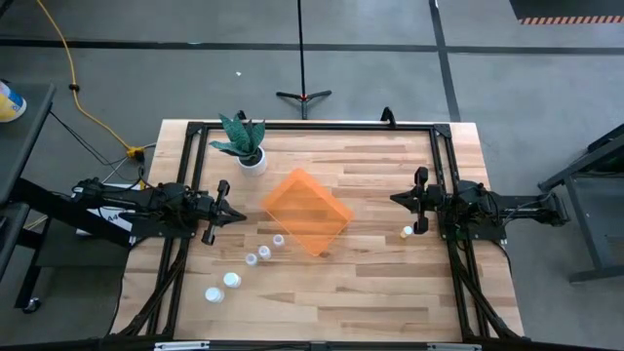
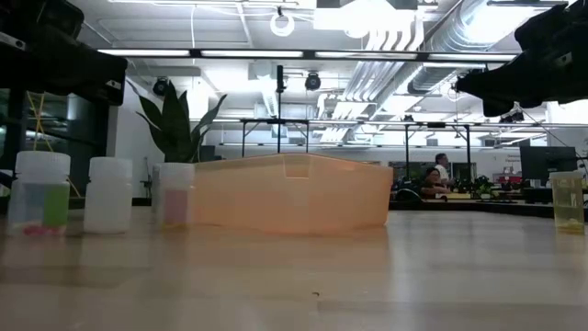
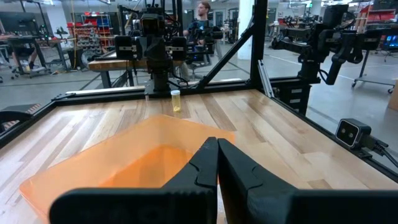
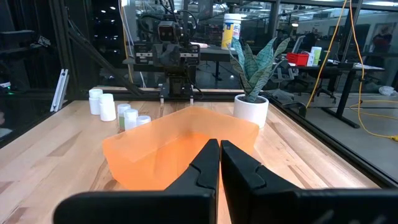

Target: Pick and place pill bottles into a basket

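A green-leaved plant in a white pot (image 1: 252,159) stands on the wooden table (image 1: 370,283), ahead of the left claw (image 1: 236,215) and off to one side. Beyond the table, a yellow cable (image 1: 73,88) snakes across the grey floor (image 1: 390,78) near a black tripod stand (image 1: 303,95), and seated people (image 2: 432,176) show far off in the room.

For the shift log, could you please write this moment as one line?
left gripper: slightly open, idle | right gripper: shut, idle | basket: empty | pill bottles: all on table

A wooden butcher-block table (image 1: 370,292) carries the orange basket (image 1: 307,212) near its middle, a potted plant (image 1: 249,146) just behind it, a diagonal row of five pill bottles (image 1: 250,260) front-left, and one bottle (image 1: 407,232) apart at right.
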